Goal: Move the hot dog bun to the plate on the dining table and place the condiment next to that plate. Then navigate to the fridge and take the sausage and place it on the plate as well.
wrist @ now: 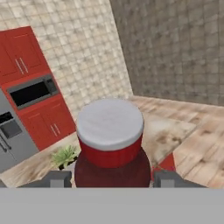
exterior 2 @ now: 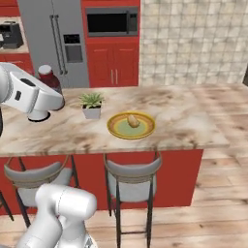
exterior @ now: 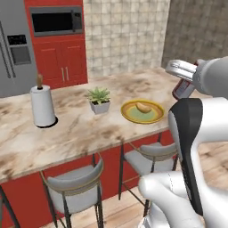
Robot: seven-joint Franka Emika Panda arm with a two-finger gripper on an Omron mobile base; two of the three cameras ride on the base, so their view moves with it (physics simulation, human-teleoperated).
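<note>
You have the condiment (wrist: 109, 144), a dark red bottle with a red collar and a white cap, clamped between the two fingertips (wrist: 54, 178) of the gripper (wrist: 109, 179); the jaws sit partway closed against the bottle's body, one on each side. In the hand view the cap is up, and the bottle's long axis runs across the gripper's line of sight, leaning rather than standing upright. Judged reason: a side grip low on the body leaves the base free to be set down once you tilt it back to vertical.

In the left base view the condiment (exterior: 182, 89) hangs in the air in front of the right part of the table, well above the top.

The hot dog bun (exterior: 143, 107) lies on the plate (exterior: 129, 116), so that step looks done. Its long axis runs roughly across the plate, left to right in the left base view, slightly skewed.

The plate sits near the table's front edge, just beside a small potted plant (exterior: 99, 99); a paper towel roll (exterior: 43, 106) stands well apart to the left. The fridge (exterior 2: 53, 38) stands behind, doors shut, sausage not yet fetched
</note>
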